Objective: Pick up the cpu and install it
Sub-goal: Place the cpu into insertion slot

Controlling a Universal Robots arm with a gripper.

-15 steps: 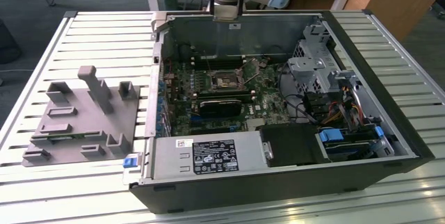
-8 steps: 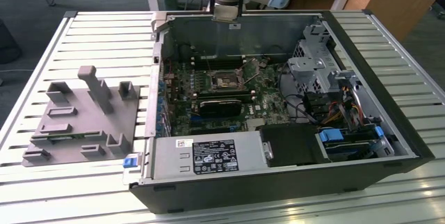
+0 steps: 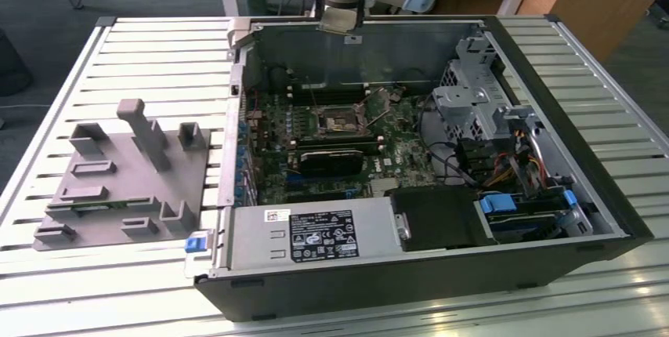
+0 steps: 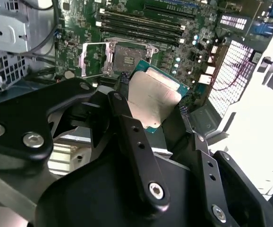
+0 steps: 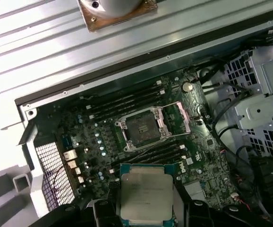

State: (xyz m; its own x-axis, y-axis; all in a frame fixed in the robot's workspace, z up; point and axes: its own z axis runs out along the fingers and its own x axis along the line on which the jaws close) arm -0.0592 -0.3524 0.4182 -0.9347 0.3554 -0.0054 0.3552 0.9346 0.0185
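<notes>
While clamping the cpu (image 4: 155, 97) by two opposite edges, hangs at 12 o'clock over the open case (image 3: 585, 196) in the exterior view, just above its far wall; gripper (image 3: 342, 17) closed tight against the chip's green rim, chip tilted; silvery lid turned toward both wrist cameras, faint print on it, too faint to read.

Well apart from the cpu, down on the green board (image 5: 94, 142): dark square socket (image 5: 142, 128), metal frame (image 5: 180, 118) swung open beside it; long black memory slots (image 4: 141, 26) just next to that.

At 6 o'clock inside the case, grey power supply (image 3: 313, 235); carries a small white label (image 3: 277, 215) and a larger dark label (image 3: 324, 243) with white marks and lettering, too small to make out.

At 9 o'clock from the case, on the exterior view's left: grey fixture (image 3: 125, 188) with upright posts, flat on the slatted metal table (image 3: 157, 47).
</notes>
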